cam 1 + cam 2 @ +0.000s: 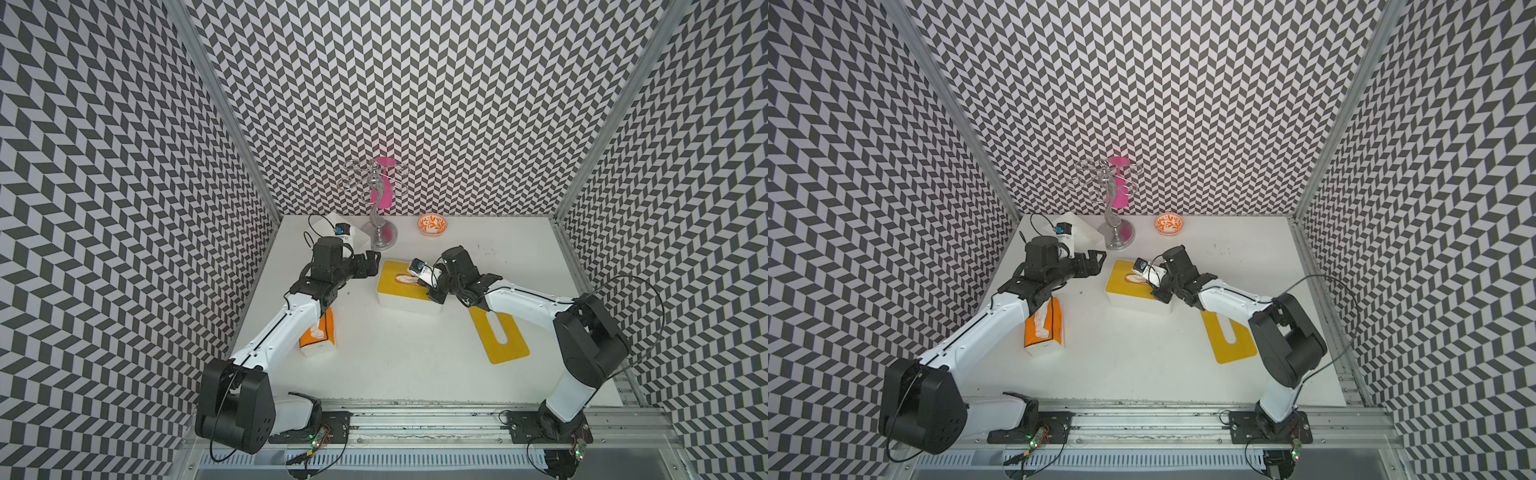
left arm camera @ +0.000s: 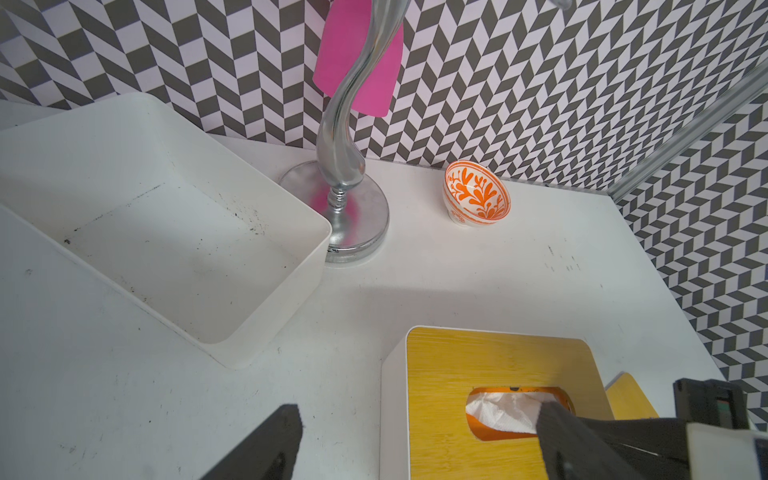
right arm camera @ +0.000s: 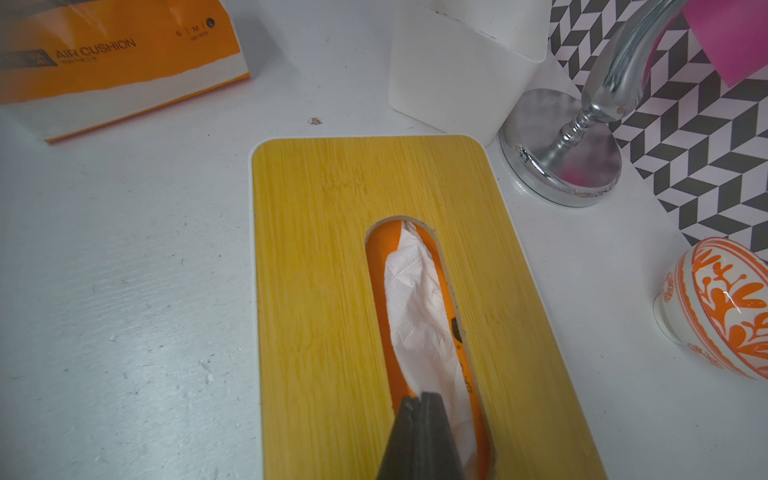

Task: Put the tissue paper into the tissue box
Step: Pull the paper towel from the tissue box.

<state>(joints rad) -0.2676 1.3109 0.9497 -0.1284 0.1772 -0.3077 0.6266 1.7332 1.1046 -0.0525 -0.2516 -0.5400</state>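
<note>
Chevron walls in black and white close three sides of a white table.

Right gripper: fingers pressed together, with the tips down in the slot of the box at the end nearer the right arm. We cannot tell whether a fold of tissue is caught between them.

Tissue: white and crumpled, lying inside the slot. Its long axis follows the slot, which follows the length of the lid. It runs from the fingertips toward the far slot end. An orange wrapper shows around it down in the box.

Box: white body with a yellow wood-grain lid on top. In both top views its long axis runs slantwise, from far-left to near-right.

Left gripper: fingers spread wide, just beside the box end away from the right arm.

Farther out:
- Spare lid, yellow and slotted, lies flat on the table by the right arm.
- Pack, orange and white, lies partly under the left arm with white tissue at its top opening.
- Bin, white, shows a scuffed bare floor.
- Stand, chrome, is just beside the bin, with a pink cup up at its hooks.
- Bowl, orange-patterned, sits upright near the back wall.
</note>
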